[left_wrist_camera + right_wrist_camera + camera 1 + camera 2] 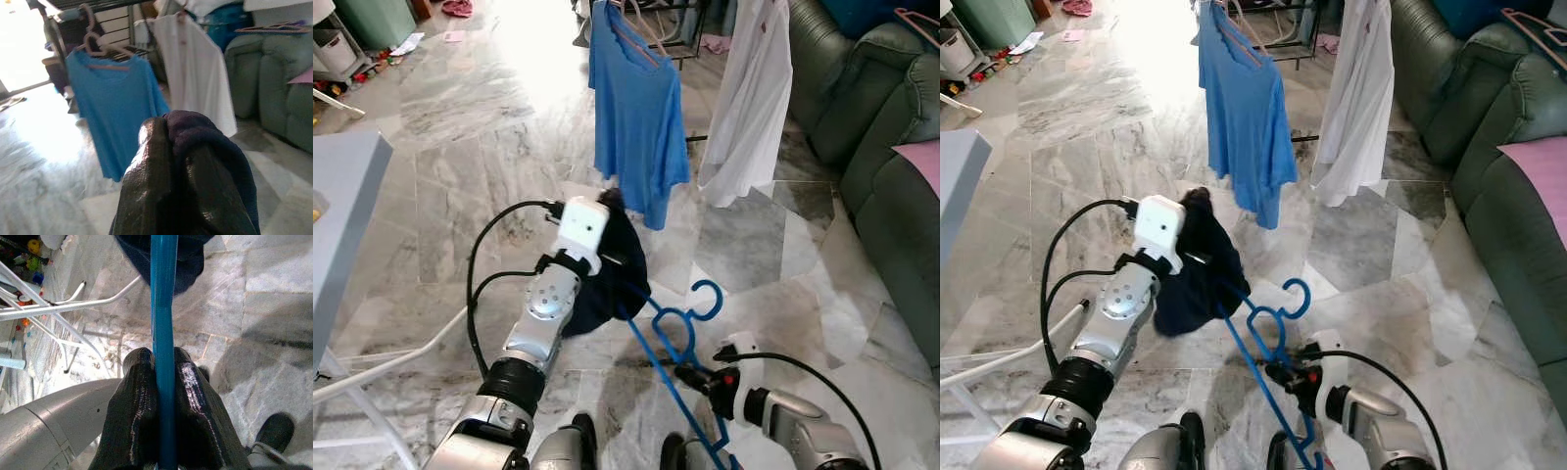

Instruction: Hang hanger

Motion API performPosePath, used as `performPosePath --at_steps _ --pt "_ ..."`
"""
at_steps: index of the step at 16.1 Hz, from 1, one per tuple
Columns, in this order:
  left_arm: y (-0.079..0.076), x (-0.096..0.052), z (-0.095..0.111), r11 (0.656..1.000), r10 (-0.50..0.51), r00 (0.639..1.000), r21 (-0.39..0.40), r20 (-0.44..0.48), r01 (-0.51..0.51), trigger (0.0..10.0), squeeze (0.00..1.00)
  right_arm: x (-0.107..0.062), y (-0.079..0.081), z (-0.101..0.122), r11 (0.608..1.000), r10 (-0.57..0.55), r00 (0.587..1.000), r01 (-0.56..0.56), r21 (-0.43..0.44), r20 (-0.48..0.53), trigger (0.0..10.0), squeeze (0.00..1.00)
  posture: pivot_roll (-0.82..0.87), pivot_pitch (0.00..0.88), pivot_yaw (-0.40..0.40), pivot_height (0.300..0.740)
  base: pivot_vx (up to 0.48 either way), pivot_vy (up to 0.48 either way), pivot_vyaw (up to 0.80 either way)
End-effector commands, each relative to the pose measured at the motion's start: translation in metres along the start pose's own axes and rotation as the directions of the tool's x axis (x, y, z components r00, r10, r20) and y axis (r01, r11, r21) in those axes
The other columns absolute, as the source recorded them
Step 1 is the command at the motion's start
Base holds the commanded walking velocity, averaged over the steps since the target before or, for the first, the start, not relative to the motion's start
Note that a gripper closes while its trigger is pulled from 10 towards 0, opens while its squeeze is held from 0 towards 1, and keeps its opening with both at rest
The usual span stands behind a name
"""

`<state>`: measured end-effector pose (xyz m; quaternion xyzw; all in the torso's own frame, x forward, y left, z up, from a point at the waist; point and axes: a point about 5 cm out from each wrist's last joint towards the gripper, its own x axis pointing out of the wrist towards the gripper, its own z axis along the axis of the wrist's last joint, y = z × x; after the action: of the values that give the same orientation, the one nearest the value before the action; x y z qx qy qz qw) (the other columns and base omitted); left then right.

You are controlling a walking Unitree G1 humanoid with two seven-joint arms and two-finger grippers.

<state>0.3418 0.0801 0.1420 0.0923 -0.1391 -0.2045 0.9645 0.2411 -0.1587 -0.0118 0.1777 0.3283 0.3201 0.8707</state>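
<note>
Hanging step, in progress. Item: blue hanger (671,338), carried low over the marble floor (489,147), its hook (708,299) pointing up toward the rack area, one arm threaded into a dark navy garment (607,269).

Right gripper (164,396): clenched on the hanger's straight blue bar, fingers (139,406) pressed to either side. Right arm low and bent, wrist well above the floor.

Left gripper (168,161): clenched on a bunched fold of the navy garment. Left arm extended forward and raised, forearm angled up, wrist camera facing the rack.

Destination: clothes rack (98,5) well ahead, already bearing a blue shirt (636,117) and a white shirt (749,98).

Handling advice, as judged: keep both grips firm, lift hanger and cloth together so the garment does not slide off, and approach until the hook clears the rail between the two shirts.
</note>
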Motion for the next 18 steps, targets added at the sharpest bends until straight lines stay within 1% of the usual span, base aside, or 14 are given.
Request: performPosePath --at_steps 1,2,3,6,7,8,10,11,12,14,15,16,17,18 --pt "-0.002 -0.002 0.008 0.999 -0.032 0.998 0.025 0.054 0.031 10.0 0.0 0.0 0.0 -0.007 1.0 0.003 1.0 -0.002 0.009 -0.026 10.0 0.0 -0.09 0.205 0.052 0.74 0.0 0.0 0.0" --pt "-0.003 -0.003 0.008 0.999 -0.037 0.998 0.025 0.055 0.036 10.0 0.0 0.0 0.0 -0.007 1.0 0.002 1.0 -0.001 0.009 -0.027 10.0 0.0 -0.09 0.205 0.052 0.74 0.0 0.0 0.0" --pt "-0.001 -0.006 0.008 0.999 -0.038 0.997 0.031 0.064 0.036 10.0 0.0 0.001 -0.004 -0.005 0.999 -0.047 0.999 0.047 0.024 -0.016 10.0 0.0 -0.09 0.205 0.052 0.74 0.0 0.0 0.0" --pt "0.011 -0.015 0.002 1.0 0.007 0.999 0.025 0.045 -0.009 10.0 0.0 -0.008 -0.027 0.006 0.959 -0.254 0.964 0.241 0.153 0.074 10.0 0.0 -0.09 0.205 0.052 0.74 0.0 0.0 0.0" --pt "0.016 -0.018 -0.001 1.0 0.024 0.999 0.008 0.033 -0.025 10.0 0.0 -0.017 -0.039 0.012 0.921 -0.343 0.931 0.308 0.237 0.123 10.0 0.0 -0.09 0.205 0.052 0.74 0.0 0.0 0.0" --pt "0.019 -0.022 -0.004 0.999 0.031 0.999 0.005 0.018 -0.031 10.0 0.0 -0.025 -0.048 0.018 0.889 -0.407 0.899 0.35 0.296 0.16 10.0 0.0 -0.09 0.204 0.051 0.74 0.0 0.0 0.0" --pt "0.021 -0.026 -0.011 0.999 0.038 0.999 0.006 -0.016 -0.038 10.0 0.0 -0.036 -0.06 0.029 0.845 -0.489 0.846 0.398 0.357 0.214 10.0 0.0 -0.09 0.203 0.053 0.74 0.0 0.0 0.0" --pt "0.02 -0.029 -0.017 0.999 0.042 0.998 0.008 -0.046 -0.041 10.0 0.0 -0.043 -0.066 0.039 0.814 -0.542 0.8 0.424 0.397 0.259 10.0 0.0 -0.09 0.203 0.053 0.74 0.0 0.0 0.0" --pt "0.018 -0.032 -0.027 0.999 0.046 0.994 0.03 -0.095 -0.043 10.0 0.0 -0.051 -0.073 0.054 0.779 -0.597 0.739 0.442 0.445 0.312 10.0 0.0 -0.09 0.203 0.056 0.74 0.0 0.0 0.0" --pt "0.013 -0.037 -0.036 0.999 0.033 0.99 0.034 -0.136 -0.029 10.0 0.0 -0.058 -0.075 0.074 0.769 -0.618 0.685 0.423 0.48 0.386 10.0 0.0 -0.1 0.202 0.057 0.74 0.0 0.0 0.0" --pt "0.001 -0.043 -0.043 1.0 -0.023 0.987 0.007 -0.159 0.024 10.0 0.0 -0.071 -0.079 0.104 0.736 -0.668 0.557 0.397 0.549 0.494 10.0 0.0 -0.1 0.2 0.059 0.74 0.0 0.0 0.0" --pt "-0.002 -0.044 -0.044 0.999 -0.038 0.986 -0.002 -0.16 0.038 10.0 0.0 -0.075 -0.081 0.109 0.723 -0.683 0.523 0.389 0.57 0.51 10.0 0.0 -0.1 0.2 0.059 0.74 0.0 0.0 0.0" --pt "-0.012 -0.049 -0.051 0.996 -0.092 0.978 -0.008 -0.189 0.093 10.0 0.0 -0.086 -0.083 0.126 0.703 -0.705 0.436 0.327 0.632 0.559 10.0 0.0 -0.11 0.196 0.06 0.74 0.0 0.0 0.0" --pt "-0.021 -0.056 -0.06 0.989 -0.147 0.962 -0.005 -0.231 0.15 10.0 0.0 -0.089 -0.079 0.143 0.729 -0.676 0.408 0.25 0.637 0.613 10.0 0.0 -0.11 0.194 0.058 0.74 0.0 0.0 0.0"
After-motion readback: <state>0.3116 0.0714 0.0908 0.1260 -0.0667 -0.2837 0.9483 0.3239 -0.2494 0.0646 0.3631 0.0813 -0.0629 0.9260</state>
